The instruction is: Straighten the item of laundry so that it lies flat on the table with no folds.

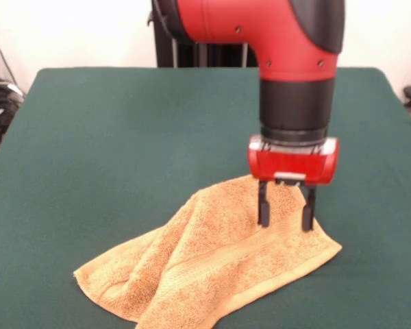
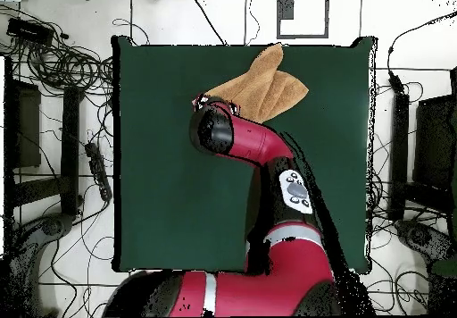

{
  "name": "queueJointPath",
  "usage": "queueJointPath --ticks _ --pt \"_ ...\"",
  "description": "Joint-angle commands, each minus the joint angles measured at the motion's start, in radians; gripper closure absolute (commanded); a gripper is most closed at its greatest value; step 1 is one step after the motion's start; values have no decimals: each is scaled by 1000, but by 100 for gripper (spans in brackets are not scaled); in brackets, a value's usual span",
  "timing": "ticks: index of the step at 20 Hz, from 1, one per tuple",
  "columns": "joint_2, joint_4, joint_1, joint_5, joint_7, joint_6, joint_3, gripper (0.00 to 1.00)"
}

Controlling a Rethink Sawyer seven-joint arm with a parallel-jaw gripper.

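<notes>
The orange-tan terry towel (image 1: 212,267) lies rumpled on the dark green table (image 1: 89,151), folded over itself with a ridge running from its near left corner up to its far right part. A woven band shows along its near edge. My gripper (image 1: 286,223) points down at a slight tilt over the towel's right part, open, its two black fingers (image 1: 263,205) touching or just above the cloth, holding nothing. In the overhead view the towel (image 2: 268,84) sits near the table's far edge and the arm's wrist hides my gripper.
The arm (image 2: 259,145) reaches across the middle of the table (image 2: 161,198). Cables and equipment lie on the floor around the table's sides. The towel's near corner is close to the table's front edge in the front view.
</notes>
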Motion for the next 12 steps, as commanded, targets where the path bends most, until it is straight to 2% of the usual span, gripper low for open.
queueJointPath --ticks 1,12 --pt "159 -73 -22 23 148 -50 165 0" --pt "183 -78 -32 15 165 -73 188 0"
